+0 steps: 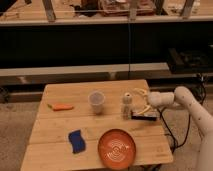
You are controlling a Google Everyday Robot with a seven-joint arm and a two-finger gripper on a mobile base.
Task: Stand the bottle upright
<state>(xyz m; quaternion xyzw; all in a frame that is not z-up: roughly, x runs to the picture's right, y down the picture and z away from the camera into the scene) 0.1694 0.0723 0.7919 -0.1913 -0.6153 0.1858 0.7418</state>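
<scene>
The small pale beige bottle (127,105) stands upright on the wooden table (90,125), right of the middle. My gripper (138,100) is just to the right of the bottle at about its height. Its two pale curved fingers (143,108) are spread open and point left toward the bottle. They hold nothing, and a small gap shows between the fingertips and the bottle. The white arm reaches in from the right edge.
A translucent plastic cup (96,102) stands left of the bottle. A carrot (62,106) lies at the left, a blue sponge (76,141) at the front left, and an orange plate (116,148) at the front. A dark flat object (145,117) lies under the gripper.
</scene>
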